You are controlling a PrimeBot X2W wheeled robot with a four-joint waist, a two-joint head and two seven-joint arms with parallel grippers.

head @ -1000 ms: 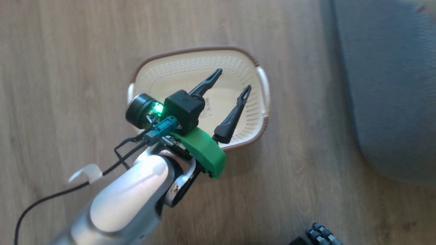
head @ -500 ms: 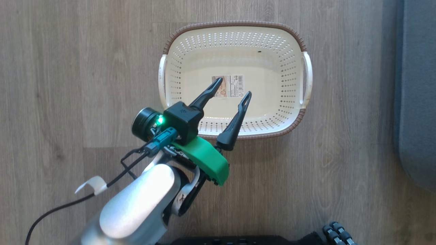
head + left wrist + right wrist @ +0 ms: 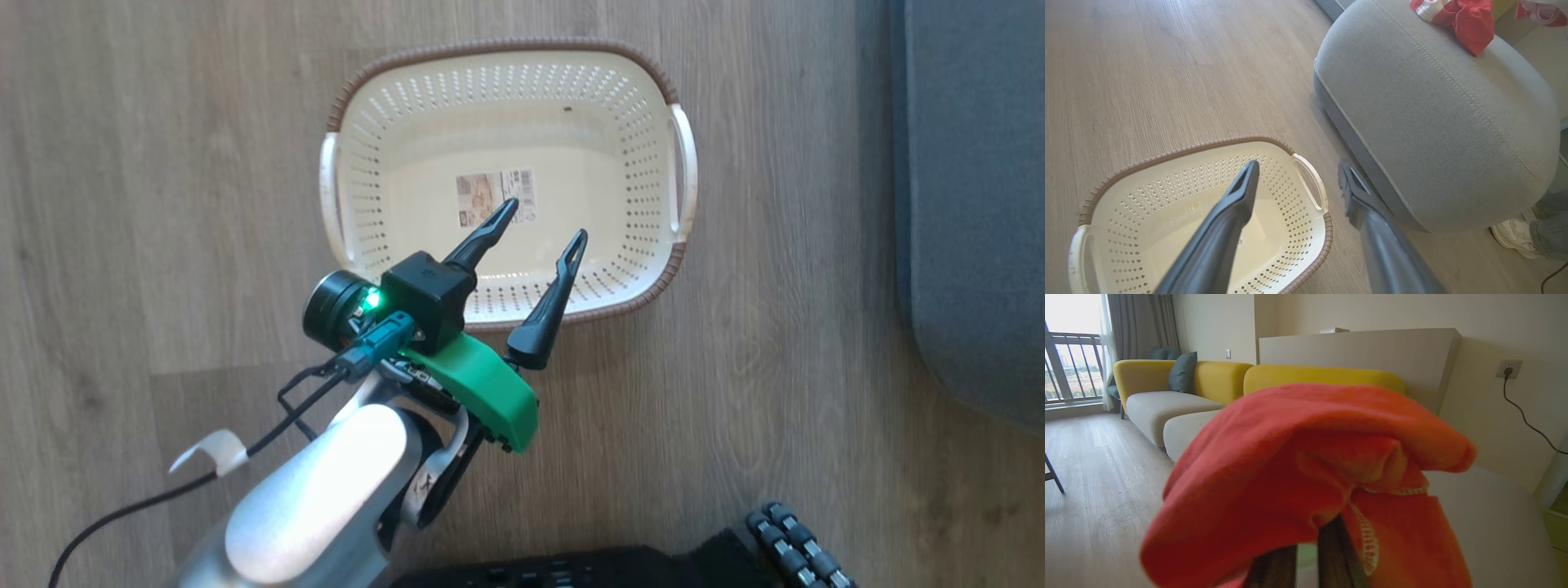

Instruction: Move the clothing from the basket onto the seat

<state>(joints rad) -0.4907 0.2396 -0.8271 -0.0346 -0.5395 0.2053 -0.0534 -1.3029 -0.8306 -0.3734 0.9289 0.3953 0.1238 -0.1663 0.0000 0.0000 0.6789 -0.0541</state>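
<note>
The cream basket (image 3: pixel 629 122) stands on the wood floor with just a label on its bottom. My left gripper (image 3: pixel 544 222) hangs open above the basket's near side, nothing between its fingers; the left wrist view has this gripper (image 3: pixel 1297 171) above the basket (image 3: pixel 1180 153). The grey seat (image 3: pixel 1445 122) lies to the right of the basket, and red clothing (image 3: pixel 1457 16) with red-and-white trim rests on its top. My right gripper (image 3: pixel 1306 563) is shut on a bright red piece of clothing (image 3: pixel 1310 469) that drapes over its fingers, above the seat (image 3: pixel 1490 526).
The seat (image 3: pixel 971 204) runs down the head view's right edge. A person's pale shoe (image 3: pixel 1515 241) stands on the floor by the seat's far end. A yellow-backed sofa (image 3: pixel 1216 379) and a wall socket with a cable (image 3: pixel 1508 369) lie beyond.
The head camera has turned, so the whole picture shifted and the basket now sits further left. My left gripper stays open over the basket's near side.
</note>
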